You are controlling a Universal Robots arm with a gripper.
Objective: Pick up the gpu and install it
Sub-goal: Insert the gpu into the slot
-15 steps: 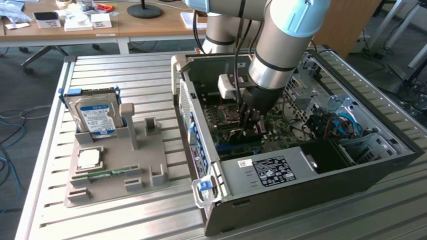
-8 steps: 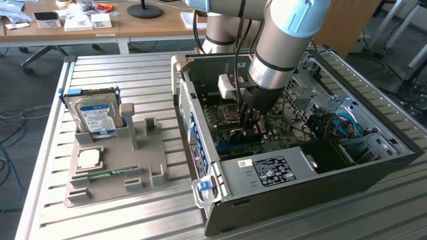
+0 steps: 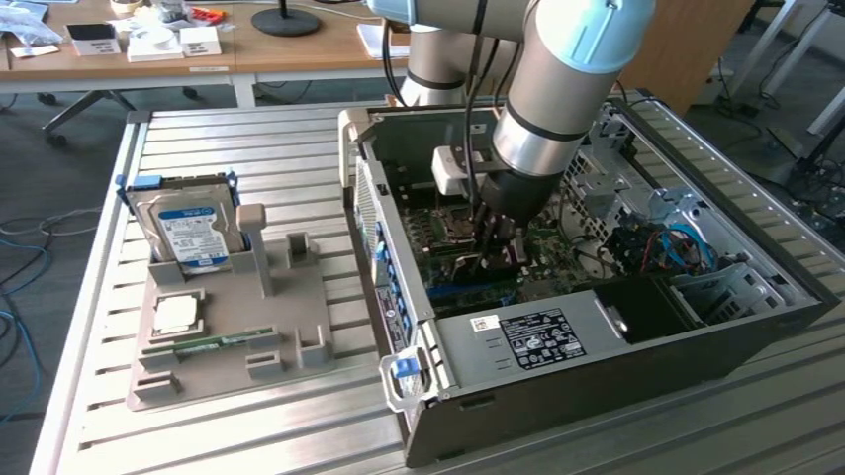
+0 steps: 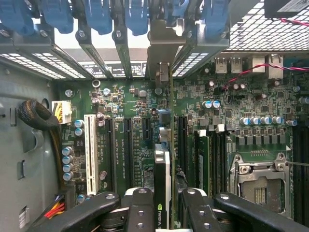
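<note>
The gpu (image 4: 163,169) appears edge-on in the wrist view: a thin green card with a black block on one face. Its silver end bracket (image 4: 161,53) reaches up to the slotted rear wall of the case. My gripper (image 4: 166,212) is shut on the gpu, one black finger (image 4: 140,208) on each side. The card stands upright over the black expansion slots of the green motherboard (image 4: 130,101); whether it touches a slot I cannot tell. In the exterior view my gripper (image 3: 500,259) is lowered deep inside the open computer case (image 3: 595,346), above the motherboard.
Blue bracket latches (image 4: 96,17) line the case's rear wall. A white slot (image 4: 90,152) and the CPU socket (image 4: 258,181) flank the card. At the exterior view's left, a grey holder (image 3: 232,336) carries a hard drive (image 3: 196,228), a processor chip (image 3: 176,315) and a memory stick (image 3: 212,344).
</note>
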